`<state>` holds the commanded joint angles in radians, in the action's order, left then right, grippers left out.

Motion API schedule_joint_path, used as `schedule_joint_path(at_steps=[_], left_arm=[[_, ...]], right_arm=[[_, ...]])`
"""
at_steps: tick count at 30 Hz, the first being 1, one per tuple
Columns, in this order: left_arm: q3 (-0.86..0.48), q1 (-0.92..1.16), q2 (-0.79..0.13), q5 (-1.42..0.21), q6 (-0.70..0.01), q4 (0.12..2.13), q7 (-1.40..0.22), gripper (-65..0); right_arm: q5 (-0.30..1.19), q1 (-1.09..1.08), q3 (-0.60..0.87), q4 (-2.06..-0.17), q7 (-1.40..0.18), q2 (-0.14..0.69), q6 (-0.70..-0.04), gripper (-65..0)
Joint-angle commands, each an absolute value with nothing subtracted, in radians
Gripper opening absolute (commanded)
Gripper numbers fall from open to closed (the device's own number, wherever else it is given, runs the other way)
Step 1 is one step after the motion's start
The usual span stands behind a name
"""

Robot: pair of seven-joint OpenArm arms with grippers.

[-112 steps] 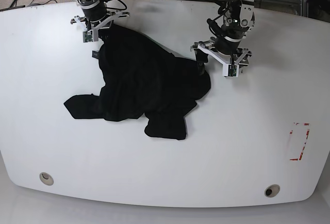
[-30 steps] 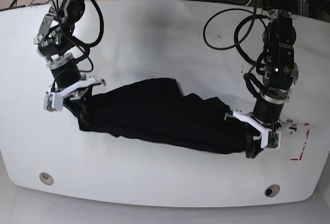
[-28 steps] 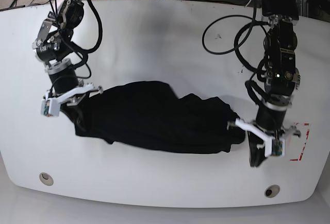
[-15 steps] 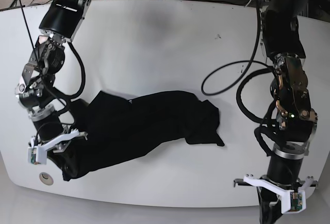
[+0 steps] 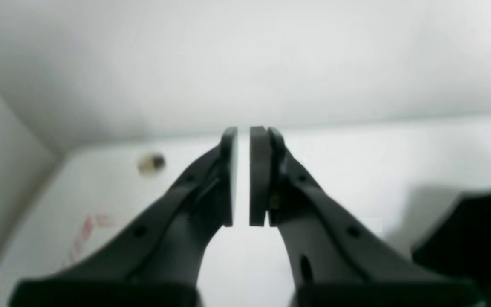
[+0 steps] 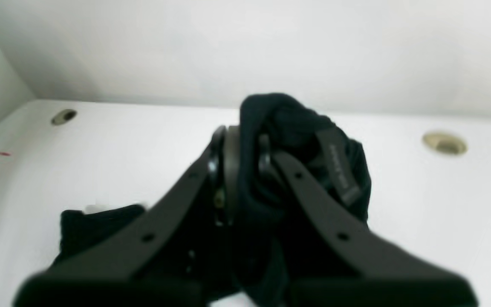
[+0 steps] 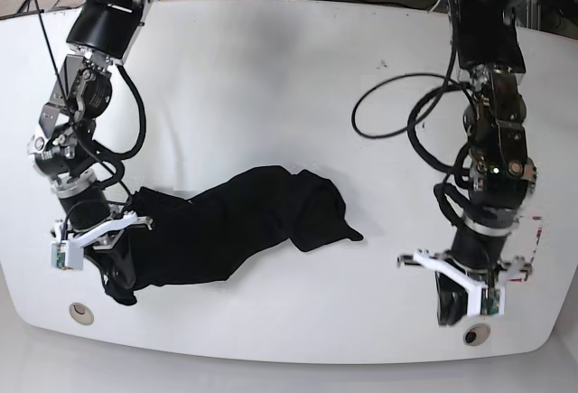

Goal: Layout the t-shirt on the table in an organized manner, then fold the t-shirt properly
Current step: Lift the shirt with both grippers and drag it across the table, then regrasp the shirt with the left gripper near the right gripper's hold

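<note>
Right tool (image 6: 241, 179) clamped on bunched shirt (image 7: 235, 226) at the surface's (image 7: 271, 77) front-left corner, left tool (image 5: 241, 177) empty, nearly together with a slim gap, near front-right edge; one-sided pull risks dragging shirt off the edge still crumpled.

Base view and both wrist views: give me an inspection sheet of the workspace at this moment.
Surface: white table, two ringed holes, red tape at one edge.
Job's things: black t-shirt bunched, not spread.
Clutter: nothing seen.
Grippers: right gripper clamped on a t-shirt edge; left gripper holds nothing, narrow gap between its jaws, clear of the cloth.
Cables: black loops along the left arm.
Surroundings: cables and floor beyond the far edge.
</note>
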<state>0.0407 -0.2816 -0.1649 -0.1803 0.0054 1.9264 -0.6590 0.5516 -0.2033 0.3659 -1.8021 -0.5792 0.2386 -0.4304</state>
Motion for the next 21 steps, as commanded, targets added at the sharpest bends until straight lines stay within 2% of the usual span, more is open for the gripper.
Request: schedule_joint_path(at_steps=[4, 8, 9, 10, 13, 21], left_arm=[[0.041, -0.170, -0.111, -0.179, 0.005, 1.926, -0.659, -45.6], [0.042, -0.081, -0.054, -0.179, 0.005, 1.910, -0.657, -23.6], [0.042, -0.074, -0.050, -0.179, 0.005, 1.905, -0.657, -21.8], [0.039, -0.058, -0.033, -0.179, 0.005, 1.883, -0.657, -15.7], [0.036, -0.039, -0.008, -0.180, 0.005, 1.821, -0.657, -10.8], [0.036, -0.036, 0.036, -0.180, 0.005, 1.659, -0.611, -10.8]], right_arm=[[0.550, -0.153, 0.366, -1.831, -0.579, 0.229, -0.430, -64.7], [0.553, -0.117, 0.366, -1.842, -0.579, 0.225, -0.430, -64.7], [0.553, -0.114, 0.366, -1.844, -0.579, 0.223, -0.430, -64.7], [0.553, -0.107, 0.366, -1.845, -0.579, 0.211, -0.430, -64.7], [0.549, -0.081, 0.366, -1.853, -0.579, 0.194, -0.430, -64.7], [0.545, -0.030, 0.366, -1.870, -0.579, 0.185, -0.433, -64.7]])
